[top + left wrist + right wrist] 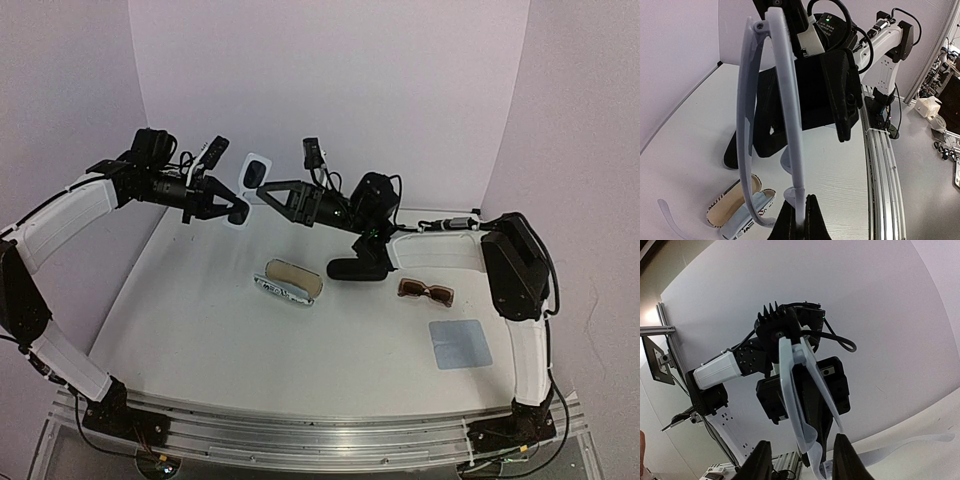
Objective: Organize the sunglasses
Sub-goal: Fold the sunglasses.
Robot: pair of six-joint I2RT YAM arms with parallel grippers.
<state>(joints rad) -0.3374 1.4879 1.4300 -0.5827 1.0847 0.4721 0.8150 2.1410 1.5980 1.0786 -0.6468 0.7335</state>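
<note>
Sunglasses, two pairs, checked from the near edge outward.

Nearest, on the right, a pale blue cloth point(460, 343) lies flat on the desk point(200, 330). Just beyond it the brown pair point(426, 291) sits on the desk, uncased, with neither arm touching it.

At mid-desk the striped case point(289, 281) lies open. One half shows bare tan lining. The other appears to hold a pale blue cloth, and no glasses are inside. Just beside it, under the right arm, is the black case point(355, 268); its contents cannot be seen.

Farthest, the white pair point(256, 170) hangs in the air above the desk between the two arms. The left fingers point(815, 227) are clamped narrow on its frame. The right fingers point(760, 462) are partly open to either side of the frame and do not appear to touch it. One temple looks folded in, the other unfolded.

Assessment: the white pair is being readied for casing, probably by folding or a handover. The next move calls for the right fingers to close squarely on the thin frame without twisting it. The pair should then go down into the open striped case.
</note>
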